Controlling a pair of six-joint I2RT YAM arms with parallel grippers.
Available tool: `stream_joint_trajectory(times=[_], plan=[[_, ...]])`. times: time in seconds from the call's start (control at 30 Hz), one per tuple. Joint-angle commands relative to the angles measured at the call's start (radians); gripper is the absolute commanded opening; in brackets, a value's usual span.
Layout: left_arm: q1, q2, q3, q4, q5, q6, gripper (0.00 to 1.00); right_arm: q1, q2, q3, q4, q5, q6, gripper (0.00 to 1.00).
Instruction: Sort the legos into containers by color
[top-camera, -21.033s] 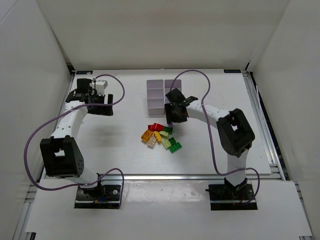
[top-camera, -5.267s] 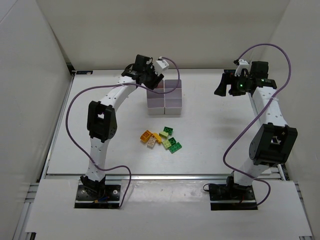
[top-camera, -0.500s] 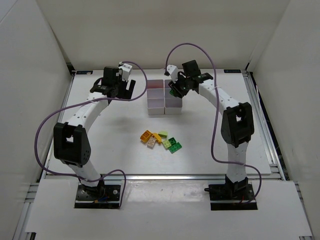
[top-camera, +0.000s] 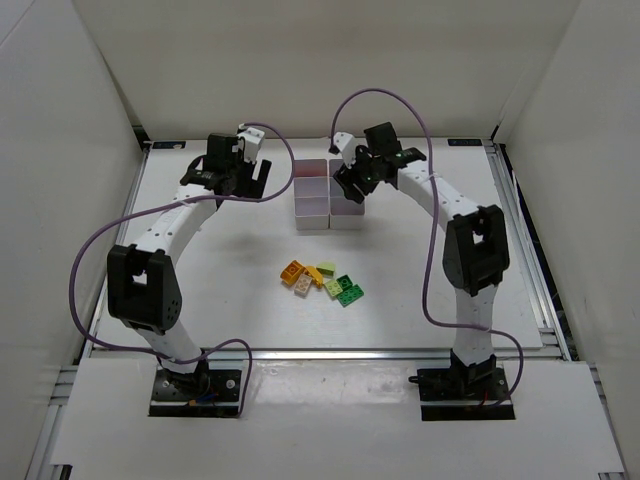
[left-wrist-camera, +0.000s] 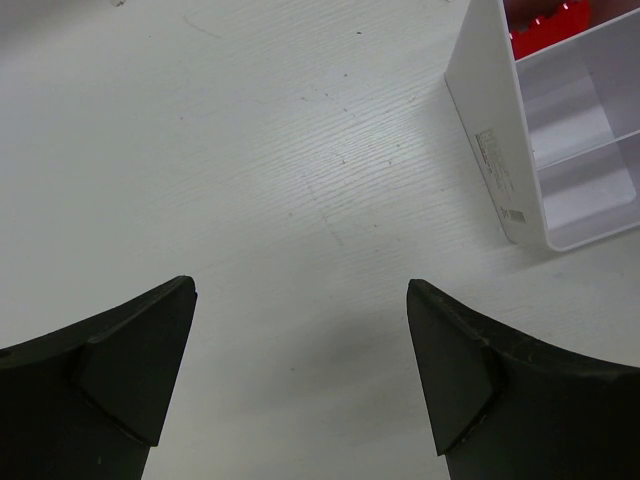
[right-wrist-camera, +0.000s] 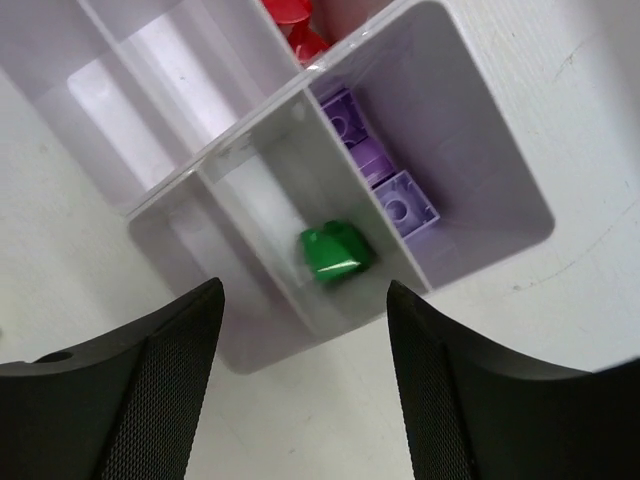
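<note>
The containers (top-camera: 312, 197) stand at the back middle of the table as one white block. My right gripper (top-camera: 349, 186) hovers over their right column, open, with nothing between its fingers. Right under it in the right wrist view, a green lego (right-wrist-camera: 335, 250) lies loose in a bin (right-wrist-camera: 262, 128) of the containers, next to the bin holding purple legos (right-wrist-camera: 385, 180). Red legos (right-wrist-camera: 293, 22) fill another bin. My left gripper (top-camera: 238, 185) is open and empty over bare table left of the containers (left-wrist-camera: 497, 150). Loose orange, yellow, lime and green legos (top-camera: 322, 280) lie mid-table.
White walls enclose the table on three sides. Purple cables loop off both arms above the back of the table. The left wrist view shows a red lego (left-wrist-camera: 545, 25) in the bin at the containers' corner.
My right gripper has opened and the green lego has dropped from it into the bin. The left arm has moved up and across.
</note>
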Motion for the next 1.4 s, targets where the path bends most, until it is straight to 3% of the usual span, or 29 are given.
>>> stream_joint_trajectory(times=[0.0,0.23,0.3,0.43,0.6,0.8,1.03,1.37], plan=[[0.001,-0.014,0.016,0.004,0.01,-0.003,0.97,0.005,-0.168,-0.046,0.018,-0.047,0.023,0.7],[0.001,-0.02,0.007,0.004,0.019,-0.003,0.97,0.006,-0.414,-0.269,-0.169,-0.337,-0.024,0.65],[0.001,-0.024,0.004,0.004,0.045,0.0,0.98,0.011,-0.434,-0.321,-0.332,-0.465,-0.146,0.67],[0.001,-0.03,-0.005,0.001,0.068,-0.003,0.99,0.04,-0.432,-0.408,-0.496,-0.527,-0.328,0.71],[0.0,-0.045,-0.018,-0.011,0.086,0.001,0.99,0.095,-0.484,-0.568,-0.398,-0.526,-0.476,0.71],[0.0,-0.056,-0.01,-0.042,0.099,0.029,0.99,0.166,-0.382,-0.556,-0.332,-0.505,-0.618,0.72],[0.001,-0.076,-0.034,-0.04,0.076,0.047,0.99,0.236,-0.334,-0.596,-0.125,-0.351,-0.554,0.68],[0.001,-0.082,-0.042,-0.036,0.056,0.055,0.99,0.243,-0.282,-0.6,-0.1,-0.293,-0.555,0.66]])
